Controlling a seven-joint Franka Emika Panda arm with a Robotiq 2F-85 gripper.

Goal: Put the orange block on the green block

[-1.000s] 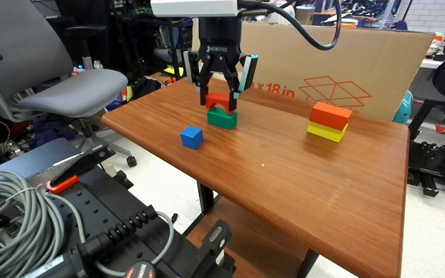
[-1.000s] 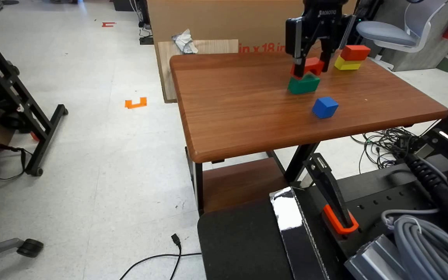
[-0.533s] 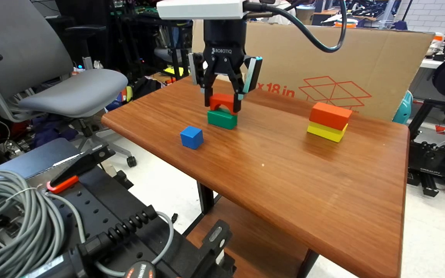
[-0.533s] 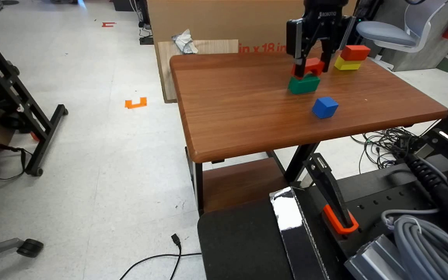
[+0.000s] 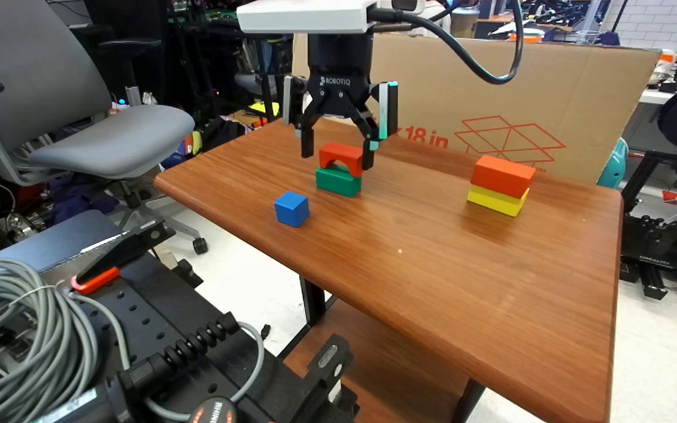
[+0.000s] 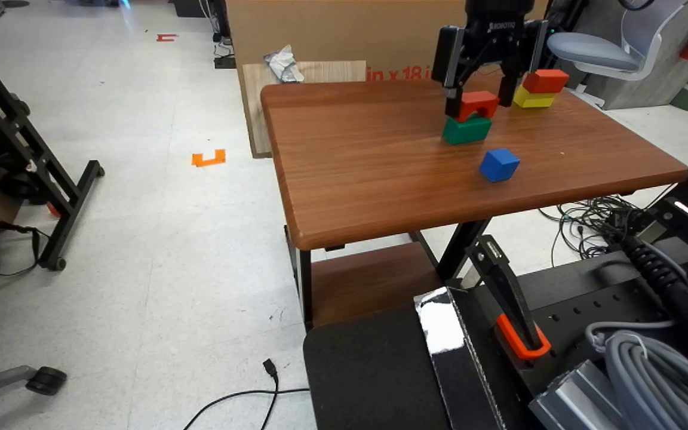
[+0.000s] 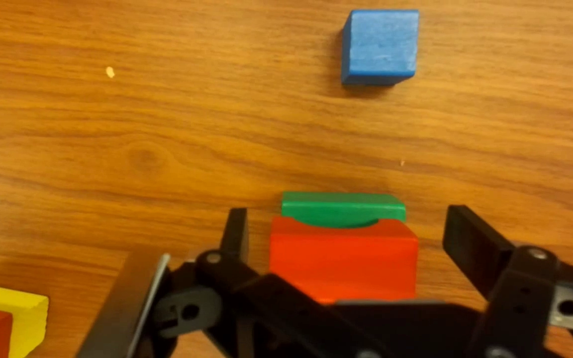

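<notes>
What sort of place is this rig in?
Probably a robotics lab or workshop, judging by the gripper marked ROBOTIQ, the black machine marked CREALITY, and the coiled grey cable in the foreground.

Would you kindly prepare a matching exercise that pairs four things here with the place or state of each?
1. Orange arch block
2. Green block
3. Blue cube
4. Gripper

A. Open, holding nothing
B. On the tabletop, nothing stacked on it
C. Stacked on another block
D. On the tabletop, bearing another block

Right pairs: 1-C; 2-D; 3-B; 4-A
</notes>
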